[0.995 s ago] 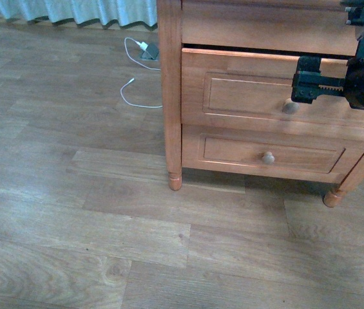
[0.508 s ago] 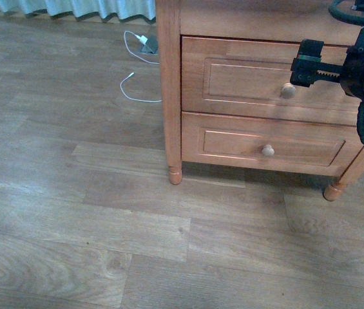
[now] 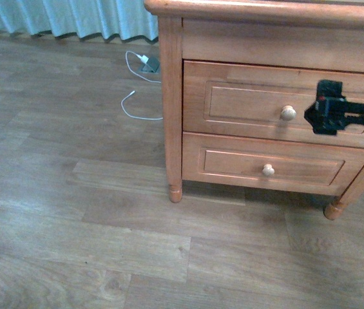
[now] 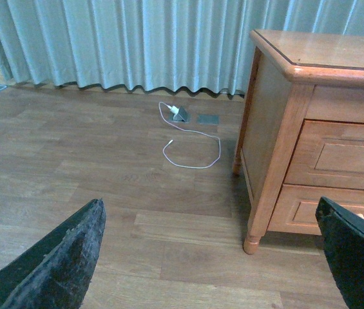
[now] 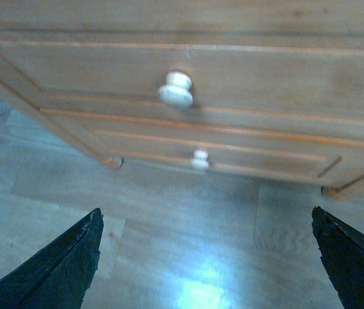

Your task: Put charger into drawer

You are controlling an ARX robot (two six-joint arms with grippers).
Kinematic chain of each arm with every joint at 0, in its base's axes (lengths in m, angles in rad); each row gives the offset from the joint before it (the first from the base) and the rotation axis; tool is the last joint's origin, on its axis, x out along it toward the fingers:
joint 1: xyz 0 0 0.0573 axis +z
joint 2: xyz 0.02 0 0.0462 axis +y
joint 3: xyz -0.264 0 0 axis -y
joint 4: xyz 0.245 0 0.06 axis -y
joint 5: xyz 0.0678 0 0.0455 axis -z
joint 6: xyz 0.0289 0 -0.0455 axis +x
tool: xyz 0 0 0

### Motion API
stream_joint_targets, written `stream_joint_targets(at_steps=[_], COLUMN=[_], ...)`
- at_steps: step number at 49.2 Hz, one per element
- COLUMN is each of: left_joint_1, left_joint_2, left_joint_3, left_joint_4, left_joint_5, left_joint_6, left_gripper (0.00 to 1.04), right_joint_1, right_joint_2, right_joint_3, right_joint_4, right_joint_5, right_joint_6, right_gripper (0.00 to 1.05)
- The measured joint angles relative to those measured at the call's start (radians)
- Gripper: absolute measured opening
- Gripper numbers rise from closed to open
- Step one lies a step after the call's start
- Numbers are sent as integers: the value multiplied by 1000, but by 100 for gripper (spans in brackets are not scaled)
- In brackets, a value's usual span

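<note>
The drawer point(image 3: 246, 100) is the taller upper one of the wooden nightstand, and its front sits shut with a round pale knob point(image 3: 288, 112). It also shows in the left wrist view as the drawer point(image 4: 349, 154) and in the right wrist view as the drawer point(image 5: 265, 77) with its knob point(image 5: 175, 90). My right gripper point(image 3: 328, 116) hangs open just right of the knob, apart from it, holding nothing point(image 5: 206, 215). My left gripper point(image 4: 209, 212) is open above bare floor, left of the nightstand. The charger is in view on the floor.
A shorter lower drawer point(image 3: 265, 168) sits shut under the upper one. A white-cabled charger point(image 3: 144, 61) lies on the wood floor by the curtain point(image 4: 136, 45), left of the nightstand leg point(image 3: 175, 187). Open floor spreads in front.
The upper drawer, ajar one second ago, now sits flush. My right gripper has drawn back from the knob to the right and lower. The view has shifted slightly.
</note>
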Motion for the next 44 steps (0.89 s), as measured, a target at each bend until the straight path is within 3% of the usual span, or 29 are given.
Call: stream_joint_targets(at_steps=[22,32,34,36,38,44], left_joint_1=[0,0,0,0,0,0], left_joint_2=[0,0,0,0,0,0], left_joint_3=[0,0,0,0,0,0], left_joint_4=[0,0,0,0,0,0], left_joint_5=[0,0,0,0,0,0], left_joint_6=[0,0,0,0,0,0], left_gripper=[99,99,99,99,99,99], right_joint_1=[-245,-291,-285,-259,-241,-204], right_joint_2=[-848,-1058,-1058,-1072,-1096,-1158], right_joint_3=[-362,-415,-430,-525,-590,-637], right_joint_4=[-365,-399,-356,-124,27,119], right_joint_5=[-193,-210,-185,-74,-29,10], right_joint_6=[-29,2,-1,-39,-60,-79], right_gripper=[97,97,95,85,76,56])
